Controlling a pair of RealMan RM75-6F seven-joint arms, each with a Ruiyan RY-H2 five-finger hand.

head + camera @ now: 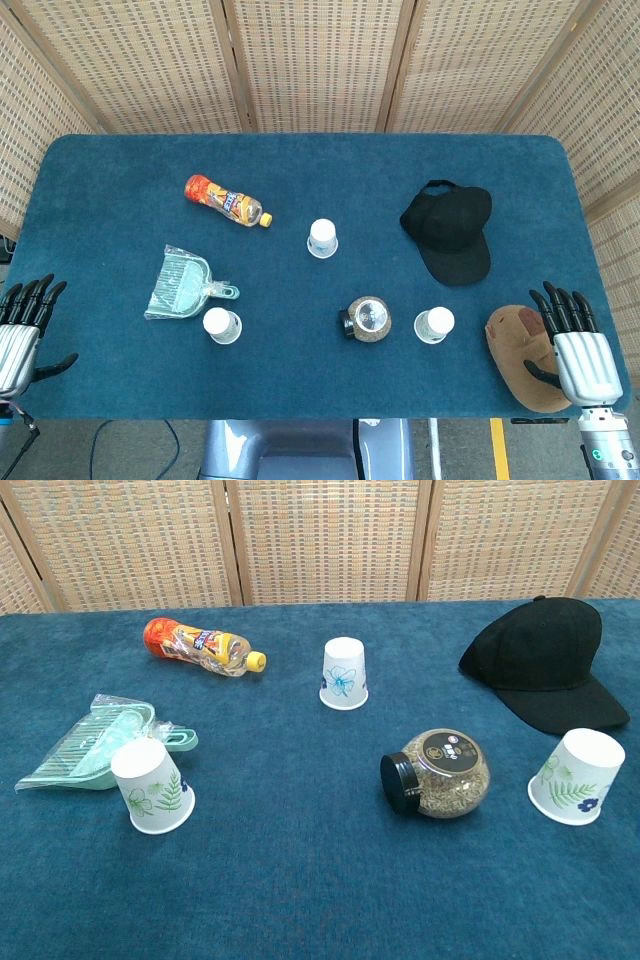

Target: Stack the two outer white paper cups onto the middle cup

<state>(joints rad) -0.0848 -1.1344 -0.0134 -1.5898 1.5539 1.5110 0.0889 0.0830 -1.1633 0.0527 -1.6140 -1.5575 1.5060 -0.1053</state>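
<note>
Nearest us, left cup (153,786) and right cup (577,776) sit inverted, middle cup (344,674) further back on the counter (300,880). Left hand (22,325) and right hand (575,345) wait spread, empty. Best approach: grasp an outer cup's sidewall gently, lift clear, lower squarely over the middle.

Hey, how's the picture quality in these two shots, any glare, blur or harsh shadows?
Head view: even light, sharp, only soft shadows under the cups and black cap. Chest view: also sharp and evenly lit, a slight sheen on the glass jar, no blown-out glare.
</note>
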